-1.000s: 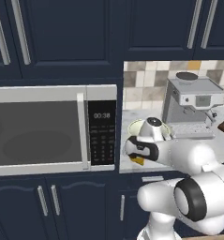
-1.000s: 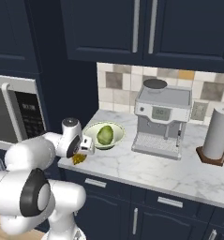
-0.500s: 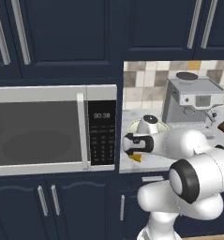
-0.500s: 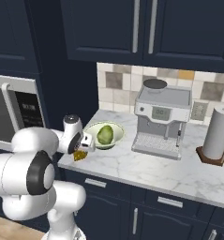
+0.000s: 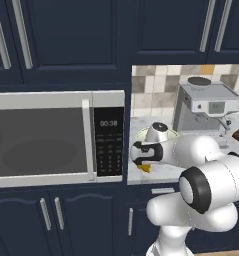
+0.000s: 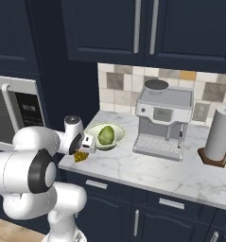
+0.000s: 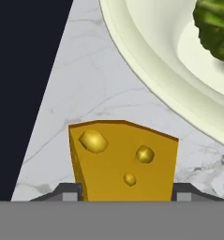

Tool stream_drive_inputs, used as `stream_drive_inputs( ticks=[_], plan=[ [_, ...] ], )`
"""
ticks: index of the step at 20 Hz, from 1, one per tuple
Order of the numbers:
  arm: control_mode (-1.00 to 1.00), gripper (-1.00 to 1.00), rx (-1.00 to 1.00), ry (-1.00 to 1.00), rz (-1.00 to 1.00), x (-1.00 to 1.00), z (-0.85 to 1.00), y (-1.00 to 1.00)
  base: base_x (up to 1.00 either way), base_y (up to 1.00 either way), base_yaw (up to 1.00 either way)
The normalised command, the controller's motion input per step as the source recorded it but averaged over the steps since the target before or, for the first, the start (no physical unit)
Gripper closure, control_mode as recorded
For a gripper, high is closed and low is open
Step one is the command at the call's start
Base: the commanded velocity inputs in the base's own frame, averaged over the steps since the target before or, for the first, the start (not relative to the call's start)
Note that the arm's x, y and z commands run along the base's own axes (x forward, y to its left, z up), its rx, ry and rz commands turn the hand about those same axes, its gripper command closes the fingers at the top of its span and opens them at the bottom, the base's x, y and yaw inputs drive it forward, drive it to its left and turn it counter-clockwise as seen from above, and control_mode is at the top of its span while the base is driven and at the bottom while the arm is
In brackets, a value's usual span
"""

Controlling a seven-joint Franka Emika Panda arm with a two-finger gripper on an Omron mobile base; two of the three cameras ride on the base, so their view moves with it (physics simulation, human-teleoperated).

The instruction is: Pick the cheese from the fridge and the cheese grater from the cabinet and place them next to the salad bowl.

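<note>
A yellow-orange cheese (image 7: pixel 125 161) wedge with holes sits between my gripper's (image 7: pixel 125 196) two finger tips, held just over the marble counter (image 7: pixel 76 93). The gripper (image 6: pixel 81 152) is shut on the cheese (image 6: pixel 80 156) near the counter's left front corner. The salad bowl (image 6: pixel 115 140), pale and round with a green lettuce head (image 6: pixel 106 134), stands right beside it, close but apart. From the left base view the cheese (image 5: pixel 144 168) hangs under the gripper (image 5: pixel 142 163) in front of the bowl (image 5: pixel 141 134). The fridge and the cheese grater are out of view.
A microwave (image 5: pixel 46 137) is set into the dark cabinet wall left of the counter. A coffee machine (image 6: pixel 161 120) stands right of the bowl, and a paper towel roll (image 6: pixel 219 134) farther right. Navy upper cabinets (image 6: pixel 147 28) hang overhead.
The hand with the cheese has stayed almost in place beside the bowl. The arm's elbow and shoulder links have swung to a new stance behind it.
</note>
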Motion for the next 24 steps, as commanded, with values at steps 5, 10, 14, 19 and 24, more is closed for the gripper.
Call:
stream_drive_inputs(
  ticks=[5, 10, 14, 19, 24],
  plan=[
    [-1.00, -1.00, 0.00, 0.00, 0.00, 0.00, 0.00, 0.00, 0.00, 0.00, 0.00],
    [-1.00, -1.00, 0.00, 0.00, 0.00, 0.00, 0.00, 0.00, 0.00, 0.00, 0.00],
    [-1.00, -1.00, 0.00, 0.00, 0.00, -0.33, 0.12, -0.05, 0.00, 0.00, 0.00],
    [-1.00, -1.00, 0.02, 0.00, -0.03, -0.77, 0.52, -0.03, 0.00, 0.00, 0.00],
    [-1.00, -1.00, 0.01, 0.00, -0.03, -0.57, 0.76, 0.00, 0.00, 0.00, 0.00]
  ],
)
